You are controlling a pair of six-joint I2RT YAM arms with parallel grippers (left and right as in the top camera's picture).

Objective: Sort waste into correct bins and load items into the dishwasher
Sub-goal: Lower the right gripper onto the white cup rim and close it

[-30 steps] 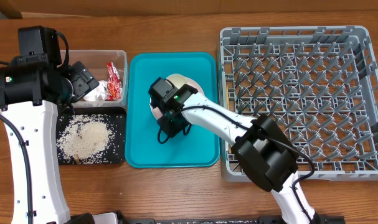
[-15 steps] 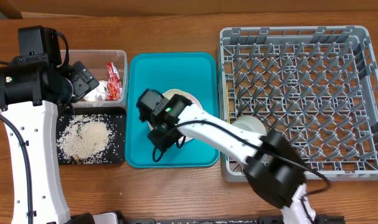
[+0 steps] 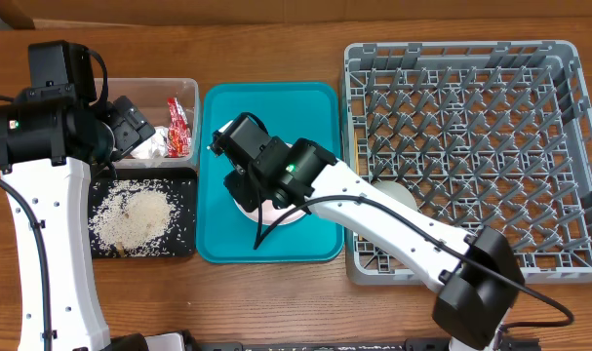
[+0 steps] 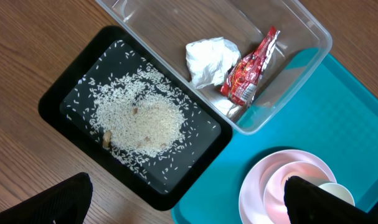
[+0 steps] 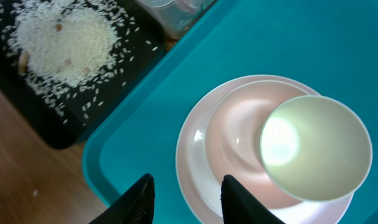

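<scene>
Looking down from the right wrist shows what the overhead hides under the arm: a white plate [image 5: 190,168], a pink bowl [image 5: 238,137] and a pale bowl [image 5: 316,149], stacked on the teal tray [image 5: 195,56] mid-counter. The right tool [image 5: 187,199] hangs over the plate's rim, fingers apart and empty. The left tool [image 4: 187,183] gapes wide near the left edge, above a black tray [image 4: 51,102] of rice [image 4: 139,121] and a clear bin [image 4: 176,22] holding a crumpled tissue [image 4: 210,59] and a red wrapper [image 4: 251,68]. A grey rack [image 3: 461,47] fills the right edge.
</scene>
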